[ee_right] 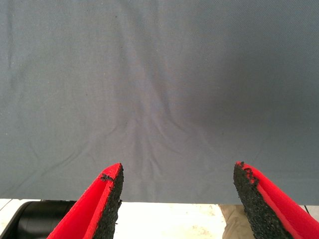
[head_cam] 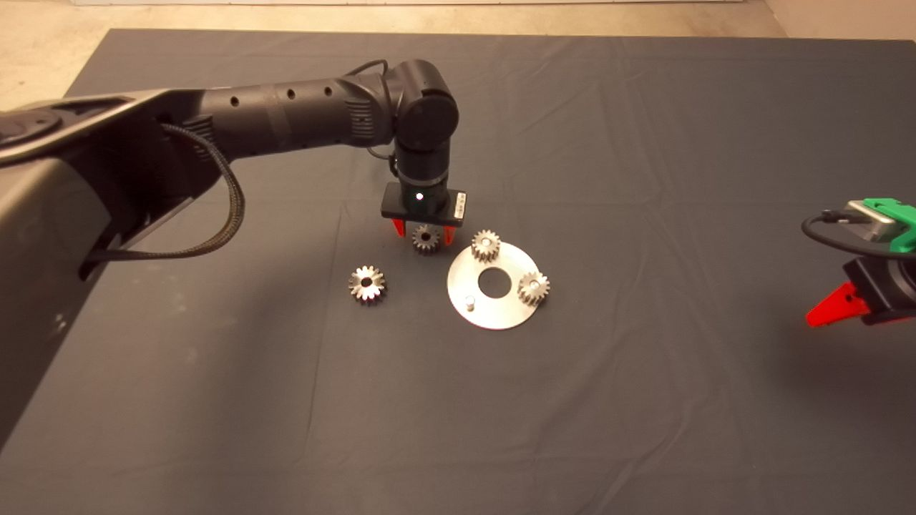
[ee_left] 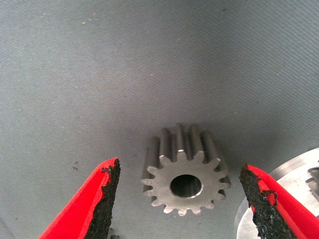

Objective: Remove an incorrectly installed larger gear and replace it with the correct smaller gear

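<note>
The larger gear (head_cam: 367, 285), shiny with flared teeth, lies alone on the mat, left of the round silver plate (head_cam: 501, 315). The smaller gear (head_cam: 426, 239) lies flat on the mat just off the plate's far left rim. My left gripper (head_cam: 425, 232) points down over it, open, one finger on each side. In the left wrist view the smaller gear (ee_left: 185, 181) sits between the open fingers (ee_left: 102, 199) with gaps on both sides. Two other small gears (head_cam: 486, 245) (head_cam: 534, 287) sit on the plate. A bare pin (head_cam: 469, 302) stands at the plate's near left.
The plate has a round centre hole (head_cam: 494, 283), and its rim shows in the left wrist view (ee_left: 299, 167). My right gripper (head_cam: 830, 309) waits open at the right edge, over bare mat (ee_right: 159, 99). Pale floor lies beyond the mat's far edge.
</note>
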Controlling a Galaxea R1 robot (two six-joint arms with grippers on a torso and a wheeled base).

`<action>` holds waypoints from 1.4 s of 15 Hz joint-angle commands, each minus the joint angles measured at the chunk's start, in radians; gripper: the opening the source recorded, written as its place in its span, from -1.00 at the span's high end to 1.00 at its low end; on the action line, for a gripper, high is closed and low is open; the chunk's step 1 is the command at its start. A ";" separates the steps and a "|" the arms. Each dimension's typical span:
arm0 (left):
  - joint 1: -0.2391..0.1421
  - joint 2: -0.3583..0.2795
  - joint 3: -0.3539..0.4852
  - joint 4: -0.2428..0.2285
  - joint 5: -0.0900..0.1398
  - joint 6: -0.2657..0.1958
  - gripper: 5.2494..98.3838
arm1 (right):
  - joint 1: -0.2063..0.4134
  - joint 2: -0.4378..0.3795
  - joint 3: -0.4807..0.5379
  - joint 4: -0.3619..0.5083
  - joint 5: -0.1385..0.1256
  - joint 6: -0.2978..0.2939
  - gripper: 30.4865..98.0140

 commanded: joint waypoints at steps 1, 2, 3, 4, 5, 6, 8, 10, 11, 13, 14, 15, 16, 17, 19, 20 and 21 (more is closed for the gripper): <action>-0.001 0.005 0.000 -0.005 0.007 0.006 -0.20 | 0.016 0.005 0.001 0.010 -0.003 0.005 0.15; 0.002 0.005 0.000 -0.005 0.007 0.006 -0.20 | 0.016 0.004 -0.001 0.010 -0.003 0.005 0.15; 0.010 0.005 0.000 -0.005 0.007 0.004 -0.20 | 0.016 0.004 -0.001 0.010 -0.003 0.005 0.15; 0.022 0.004 0.000 -0.005 0.007 0.004 -0.20 | 0.016 0.005 -0.001 0.010 -0.003 0.005 0.15; 0.025 0.004 0.000 -0.005 0.007 0.005 -0.20 | 0.016 0.005 -0.001 0.010 -0.003 0.005 0.15; 0.025 0.004 0.000 -0.005 0.007 0.006 -0.20 | 0.016 0.005 0.000 0.010 -0.003 0.005 0.15; 0.025 0.005 -0.002 -0.004 0.007 0.006 -0.20 | 0.016 0.005 0.001 0.010 -0.003 0.005 0.15; 0.025 0.008 -0.010 0.000 -0.007 0.008 -0.20 | 0.016 0.005 0.002 0.010 -0.003 0.005 0.15; 0.024 0.010 -0.022 0.001 -0.010 0.019 -0.20 | 0.016 0.005 0.002 0.010 -0.003 0.005 0.15; 0.016 0.010 -0.023 0.001 -0.009 0.030 -0.20 | 0.016 0.007 0.003 0.010 -0.002 0.005 0.15; 0.016 0.010 -0.023 0.001 -0.009 0.030 -0.20 | 0.016 0.008 0.002 0.011 -0.002 0.009 0.15; 0.016 0.010 -0.023 0.001 -0.009 0.030 -0.20 | 0.016 0.010 0.004 0.010 -0.002 0.011 0.15; 0.015 0.011 -0.022 0.001 -0.009 0.030 -0.20 | 0.016 0.013 0.002 0.010 0.000 0.011 0.15; 0.016 0.011 -0.022 0.001 -0.007 0.030 -0.20 | 0.016 0.018 0.001 0.010 0.000 0.011 0.15; 0.016 0.011 -0.020 0.000 -0.006 0.030 -0.20 | 0.016 0.022 0.001 0.010 -0.002 0.015 0.15; 0.016 0.011 -0.020 0.000 -0.006 0.030 -0.20 | 0.016 0.024 0.001 0.010 -0.002 0.015 0.15; 0.016 0.011 -0.020 0.000 -0.004 0.030 -0.13 | 0.016 0.025 0.001 0.010 -0.002 0.015 0.15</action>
